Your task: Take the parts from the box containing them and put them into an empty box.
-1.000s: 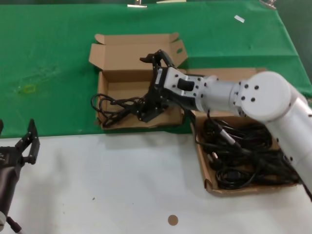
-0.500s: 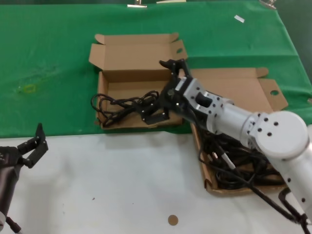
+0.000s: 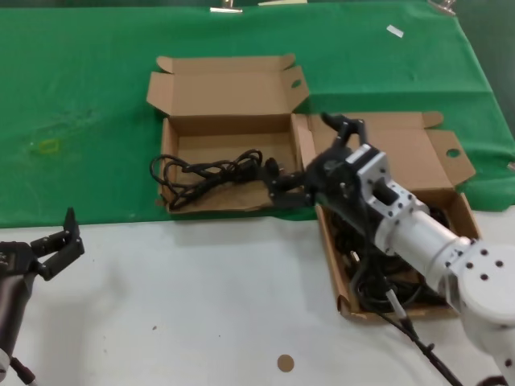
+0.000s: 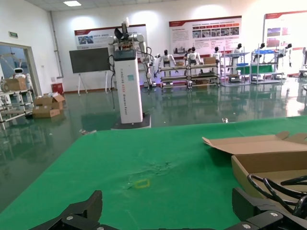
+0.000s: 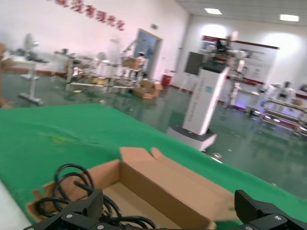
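Observation:
The box with winged lid tabs (image 3: 229, 125) stands at the back left and holds one black power cord (image 3: 209, 170), which loops over its left wall. The box containing the parts (image 3: 331, 257) stands to the right, with several coiled black cords (image 3: 366, 285) partly hidden under my right arm. My right gripper (image 3: 278, 183) is open and empty, hovering at the front right corner of the left box, just right of the cord's plug. In the right wrist view the gripper (image 5: 170, 215) faces that box (image 5: 163, 184) and cord (image 5: 72, 187). My left gripper (image 3: 56, 245) is open and parked at the near left.
The left box sits on a green cloth (image 3: 88, 112) that ends at a white table (image 3: 201, 297); the right box straddles the cloth's edge. A small brown disc (image 3: 285, 363) lies near the front edge. The left wrist view shows the left gripper (image 4: 168, 211) and the box's side (image 4: 268, 160) with the cord (image 4: 273, 187).
My right gripper drew back to the right, toward the full box. The cord stays in the left box. The left gripper shifted slightly.

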### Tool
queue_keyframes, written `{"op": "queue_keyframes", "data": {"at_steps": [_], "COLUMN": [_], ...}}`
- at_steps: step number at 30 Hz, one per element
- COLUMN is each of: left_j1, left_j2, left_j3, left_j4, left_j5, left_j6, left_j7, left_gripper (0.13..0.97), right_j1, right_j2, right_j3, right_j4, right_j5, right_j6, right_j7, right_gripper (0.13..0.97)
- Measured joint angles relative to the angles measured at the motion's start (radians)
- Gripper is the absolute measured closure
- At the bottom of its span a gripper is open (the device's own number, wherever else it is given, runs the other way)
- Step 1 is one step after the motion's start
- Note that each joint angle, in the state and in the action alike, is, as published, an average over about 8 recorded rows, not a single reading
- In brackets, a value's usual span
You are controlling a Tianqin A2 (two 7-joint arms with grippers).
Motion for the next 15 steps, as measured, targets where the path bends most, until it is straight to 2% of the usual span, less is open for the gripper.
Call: {"op": "queue_keyframes", "data": {"at_steps": [4,15], "left_j1": [0.000,0.000], "left_j2": [0.000,0.000], "left_j3": [0.000,0.000], "left_j4": [0.000,0.000], "left_j5": [0.000,0.000], "left_j6": [0.000,0.000], "left_j7": [0.000,0.000], "left_gripper": [0.158,0.135], "right_j1": [-0.062,-0.234], "right_j2": [0.002,0.009], "right_j3": [0.033,0.124], "right_j4": [0.037,0.141], "right_j5": [0.038,0.144], "right_j6": [0.049,0.184], "right_j7": [0.000,-0.001], "right_gripper": [0.129,0.129]}}
